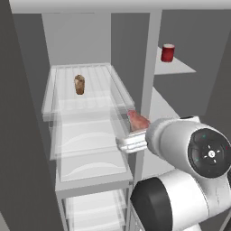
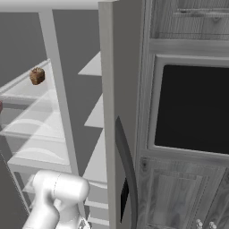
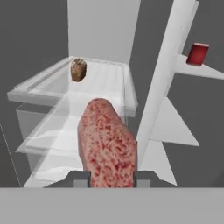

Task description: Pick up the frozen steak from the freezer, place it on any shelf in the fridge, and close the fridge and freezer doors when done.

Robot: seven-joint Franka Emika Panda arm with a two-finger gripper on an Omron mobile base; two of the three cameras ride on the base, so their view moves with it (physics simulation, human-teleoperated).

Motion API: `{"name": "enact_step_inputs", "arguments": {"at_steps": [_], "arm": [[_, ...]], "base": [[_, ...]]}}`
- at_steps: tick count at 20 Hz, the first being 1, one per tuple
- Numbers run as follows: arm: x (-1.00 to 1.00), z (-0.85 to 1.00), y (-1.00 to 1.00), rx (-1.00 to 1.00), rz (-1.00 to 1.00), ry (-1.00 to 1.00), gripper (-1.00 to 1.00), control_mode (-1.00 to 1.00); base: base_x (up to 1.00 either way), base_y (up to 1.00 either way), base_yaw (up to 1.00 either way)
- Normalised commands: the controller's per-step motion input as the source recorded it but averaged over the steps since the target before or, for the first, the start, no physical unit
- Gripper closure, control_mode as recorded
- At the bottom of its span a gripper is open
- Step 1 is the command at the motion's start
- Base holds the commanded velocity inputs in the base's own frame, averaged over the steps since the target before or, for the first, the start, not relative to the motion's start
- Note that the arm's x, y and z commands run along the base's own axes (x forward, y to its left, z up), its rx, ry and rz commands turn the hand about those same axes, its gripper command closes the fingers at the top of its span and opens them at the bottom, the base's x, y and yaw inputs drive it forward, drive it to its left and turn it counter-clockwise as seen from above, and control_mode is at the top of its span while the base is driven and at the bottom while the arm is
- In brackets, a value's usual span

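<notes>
The frozen steak (image 3: 107, 144), a pinkish-red marbled chunk, is held between my gripper's (image 3: 111, 179) dark fingertips (image 3: 81, 179). In the left base view the steak (image 1: 137, 121) juts from my gripper (image 1: 135, 130) at the front right corner of the fridge's (image 1: 81, 40) clear shelves, just below the upper shelf (image 1: 97, 74). It is close to the grey divider (image 1: 151, 67). The freezer (image 1: 180, 90) with its opaque grey shelves lies right of that divider. The freezer door (image 2: 120, 89) stands open, its long dark handle (image 2: 127, 165) facing the right base view.
A brown lump (image 1: 80, 84) stands upright on the upper clear shelf. A red can (image 1: 168, 53) sits on a grey freezer shelf. More clear shelves and drawers (image 1: 92, 153) stack below. Wooden cabinets and a dark oven window (image 2: 192, 107) stand right of the freezer door.
</notes>
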Motion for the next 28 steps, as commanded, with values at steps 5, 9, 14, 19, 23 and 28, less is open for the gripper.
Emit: {"name": "enact_step_inputs", "arguments": {"at_steps": [5,9,14,19,23,28], "arm": [[0.45,0.00,1.00,0.00,-0.33,0.00,1.00,-1.00],[0.89,0.00,0.39,-0.03,-0.28,0.04,1.00,-1.00],[1.00,-0.01,0.00,0.00,-0.19,0.14,1.00,-1.00],[1.00,-0.01,-0.19,0.00,-0.08,0.18,1.00,-1.00],[1.00,-0.13,-0.04,-0.01,-0.03,0.15,1.00,-1.00],[1.00,-0.31,0.00,-0.03,-0.01,0.05,1.00,-1.00]], "base": [[0.00,0.00,0.00],[0.00,0.00,0.00],[0.00,0.00,0.00],[0.00,0.00,0.00],[0.00,0.00,0.00],[0.00,0.00,0.00]]}}
